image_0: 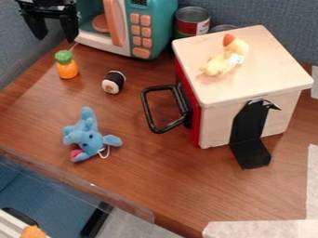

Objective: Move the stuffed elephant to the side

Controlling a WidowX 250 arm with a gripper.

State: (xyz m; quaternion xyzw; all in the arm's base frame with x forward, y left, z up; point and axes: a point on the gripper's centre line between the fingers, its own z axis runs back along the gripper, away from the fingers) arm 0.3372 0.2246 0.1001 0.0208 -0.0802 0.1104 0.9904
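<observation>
The black gripper hung between ten and eleven o'clock in the view, its fingers apart. From it, the toy pineapple stood toward half past five, the teal microwave near three, the sushi roll between four and five. Farther out, toward half past five, the blue stuffed elephant lay on the brown table.

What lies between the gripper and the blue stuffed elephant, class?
In the camera view, a small orange toy with a green top sits between the gripper and the elephant.
</observation>
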